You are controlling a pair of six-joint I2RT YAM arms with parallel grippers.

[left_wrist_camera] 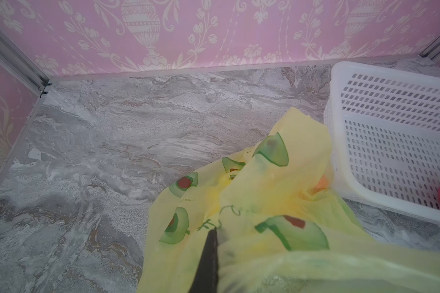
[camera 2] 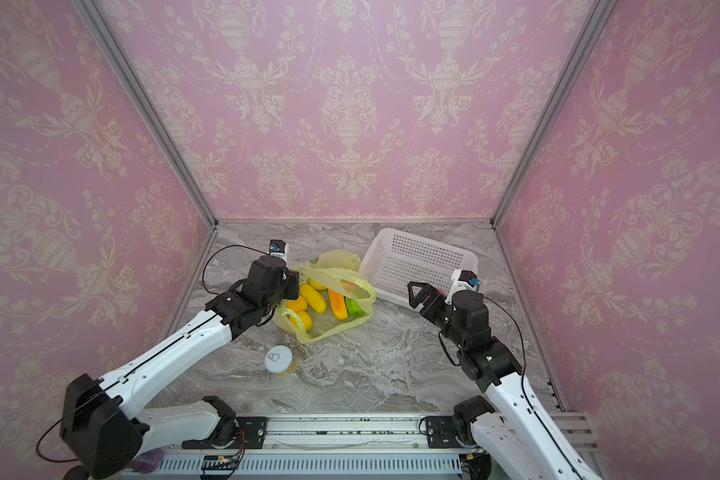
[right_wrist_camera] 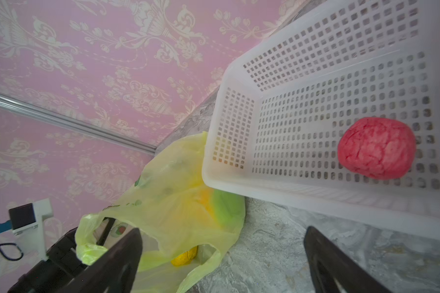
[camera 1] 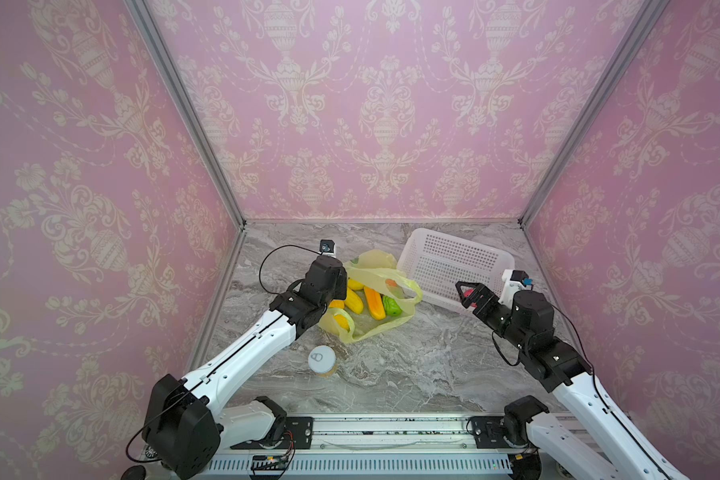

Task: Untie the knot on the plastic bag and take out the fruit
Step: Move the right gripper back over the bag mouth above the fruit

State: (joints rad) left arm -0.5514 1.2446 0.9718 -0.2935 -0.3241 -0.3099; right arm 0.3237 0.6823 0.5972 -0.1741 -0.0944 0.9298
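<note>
Black fingers of the left gripper (left_wrist_camera: 212, 236) are clenched together on a fold of the plastic bag (camera 1: 371, 259), a thin, translucent yellow-green film printed with halved green avocados, crinkled and raised at the pinch. The bag lies mid-table, just beside the basket, with its mouth gaping and its two handle loops (camera 1: 417, 291) lying apart. Glossy toy fruit shows inside it: a long yellow piece (camera 1: 354, 300), a long orange piece (camera 1: 374, 303) and a bumpy green piece (camera 1: 391, 306) side by side, with more yellow-orange ones nearer the left arm. The right gripper (right_wrist_camera: 222, 229) hangs with its jaws spread wide and nothing between them, over the near rim of the white basket (camera 1: 454, 262), a rectangular tub of perforated plastic. A round, bumpy red fruit (right_wrist_camera: 376, 148) rests on the basket floor. Toward the front, a round can (camera 1: 321, 359) with a white pull-tab lid stands apart from the bag. Everything sits on a grey marble-patterned table (camera 1: 412, 374).
</note>
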